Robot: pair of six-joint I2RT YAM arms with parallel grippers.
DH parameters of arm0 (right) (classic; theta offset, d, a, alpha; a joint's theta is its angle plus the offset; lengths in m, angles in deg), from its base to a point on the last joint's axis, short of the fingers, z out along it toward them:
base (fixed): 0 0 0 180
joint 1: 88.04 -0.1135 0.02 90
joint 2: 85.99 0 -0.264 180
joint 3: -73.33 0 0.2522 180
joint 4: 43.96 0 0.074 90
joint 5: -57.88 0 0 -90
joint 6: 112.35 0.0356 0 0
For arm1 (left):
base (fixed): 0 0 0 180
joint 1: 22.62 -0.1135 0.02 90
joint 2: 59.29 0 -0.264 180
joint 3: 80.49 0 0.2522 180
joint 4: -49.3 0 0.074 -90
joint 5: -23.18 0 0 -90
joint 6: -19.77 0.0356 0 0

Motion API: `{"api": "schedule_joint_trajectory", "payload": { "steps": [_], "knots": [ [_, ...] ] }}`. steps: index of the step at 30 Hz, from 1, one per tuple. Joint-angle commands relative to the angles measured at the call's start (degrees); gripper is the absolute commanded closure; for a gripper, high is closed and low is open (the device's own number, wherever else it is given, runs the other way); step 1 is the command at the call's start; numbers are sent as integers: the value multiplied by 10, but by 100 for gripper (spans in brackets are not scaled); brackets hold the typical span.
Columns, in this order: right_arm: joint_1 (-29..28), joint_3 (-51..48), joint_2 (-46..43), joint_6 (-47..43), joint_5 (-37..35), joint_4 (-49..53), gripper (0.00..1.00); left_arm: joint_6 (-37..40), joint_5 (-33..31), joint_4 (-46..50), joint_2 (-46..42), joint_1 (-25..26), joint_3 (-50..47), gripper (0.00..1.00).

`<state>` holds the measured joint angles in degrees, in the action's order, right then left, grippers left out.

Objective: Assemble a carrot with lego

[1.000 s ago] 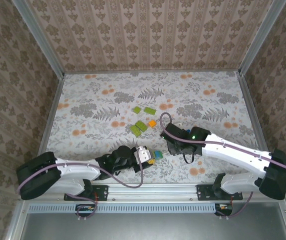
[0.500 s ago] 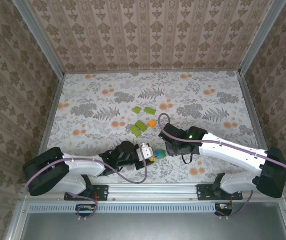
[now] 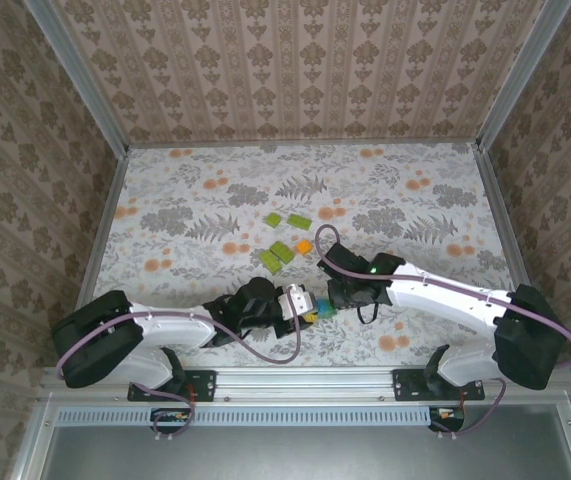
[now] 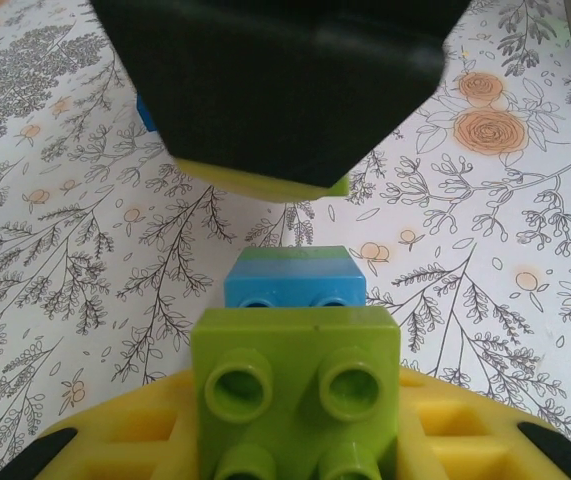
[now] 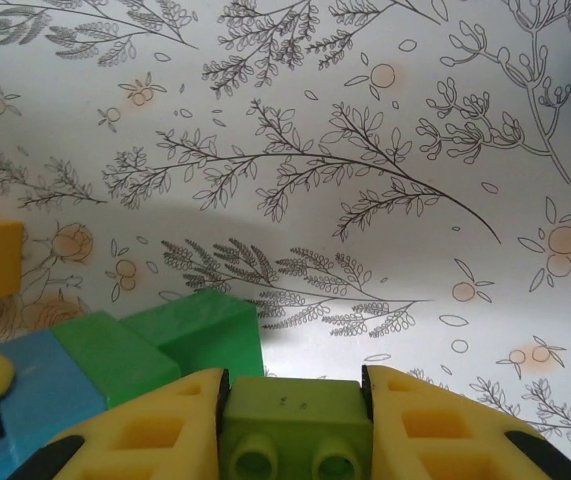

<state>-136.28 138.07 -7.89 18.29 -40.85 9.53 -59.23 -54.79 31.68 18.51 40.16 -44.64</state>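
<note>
Top external view shows the part-built carrot (image 3: 313, 310) low and centre, where both tools meet over the counter (image 3: 195, 200); loose lego (image 3: 281, 256) lies further up the frame. The left tool (image 4: 295, 430) is clenched on the carrot's lime-and-blue stack, and the right tool (image 5: 295, 425) is clenched on a single lime brick (image 5: 295, 415). Joining the two pieces looks to be the step in hand, and the next move calls for lining up the studs before pressing them together.

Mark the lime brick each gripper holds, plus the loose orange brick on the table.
Left-held lime brick (image 4: 295, 385): left wrist view, middle of its studded face.
Right-held lime brick (image 5: 293, 410): right wrist view, plain face just above its studs.
Orange brick (image 3: 304, 246): top external view, centre of its top face.
</note>
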Motion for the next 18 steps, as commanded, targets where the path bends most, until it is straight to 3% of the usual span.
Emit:
{"api": "schedule_joint_trajectory", "payload": {
  "steps": [1,18],
  "knots": [
    [9,-14,20,-9,21,-29,72,5,14,21,2,-2,16,70],
    [9,-46,55,-4,30,-57,73,8,2,44,-30,-5,17,68]
  ]
}}
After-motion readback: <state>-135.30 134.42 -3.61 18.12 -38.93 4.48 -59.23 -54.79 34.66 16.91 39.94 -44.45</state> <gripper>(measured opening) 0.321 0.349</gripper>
